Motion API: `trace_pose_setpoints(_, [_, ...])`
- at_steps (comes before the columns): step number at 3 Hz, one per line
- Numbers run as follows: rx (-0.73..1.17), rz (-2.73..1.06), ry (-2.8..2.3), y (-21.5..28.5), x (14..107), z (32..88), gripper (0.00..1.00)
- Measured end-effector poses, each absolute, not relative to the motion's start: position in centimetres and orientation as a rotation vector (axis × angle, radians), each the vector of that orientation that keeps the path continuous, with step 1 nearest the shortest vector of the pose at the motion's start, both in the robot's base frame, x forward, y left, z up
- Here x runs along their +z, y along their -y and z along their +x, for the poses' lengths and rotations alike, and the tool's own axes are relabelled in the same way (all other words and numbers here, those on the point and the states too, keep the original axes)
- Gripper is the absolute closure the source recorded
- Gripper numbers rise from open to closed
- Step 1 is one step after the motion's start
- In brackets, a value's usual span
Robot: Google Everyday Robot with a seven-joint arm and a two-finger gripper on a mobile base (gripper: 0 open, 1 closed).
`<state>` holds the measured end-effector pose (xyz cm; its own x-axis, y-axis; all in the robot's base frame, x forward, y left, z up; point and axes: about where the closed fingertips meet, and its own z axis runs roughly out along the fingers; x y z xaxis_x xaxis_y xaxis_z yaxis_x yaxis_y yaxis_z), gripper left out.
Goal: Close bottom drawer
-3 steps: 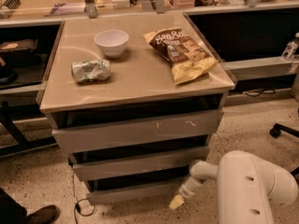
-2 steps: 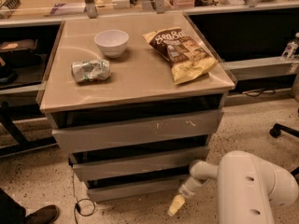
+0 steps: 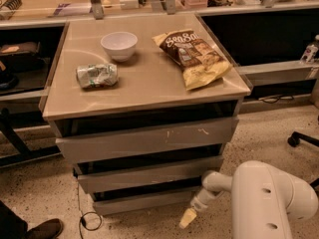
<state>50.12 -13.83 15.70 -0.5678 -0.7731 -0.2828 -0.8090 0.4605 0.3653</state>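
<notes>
The bottom drawer is the lowest and narrowest grey front of the cabinet, plain and without a handle, low in the view. It stands slightly out, with a dark gap above it. My gripper hangs near the floor just in front of and below the drawer's right end, on a white arm that comes in from the lower right. Its yellowish tip points down and left, close to the drawer front's right corner.
Above are the mid drawer and the wide scratched top drawer. On the cabinet top lie a white bowl, a crushed can and a chip bag. A cable and a shoe lie at lower left. A chair base stands right.
The gripper has closed slightly beside the bottom drawer. The bottom drawer has moved slightly in.
</notes>
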Motion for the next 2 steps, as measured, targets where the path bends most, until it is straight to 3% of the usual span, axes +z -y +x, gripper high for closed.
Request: trace_pose_setpoints(2, [0.72, -1.421, -2.619, 13.83, 15.69, 50.12, 0.65])
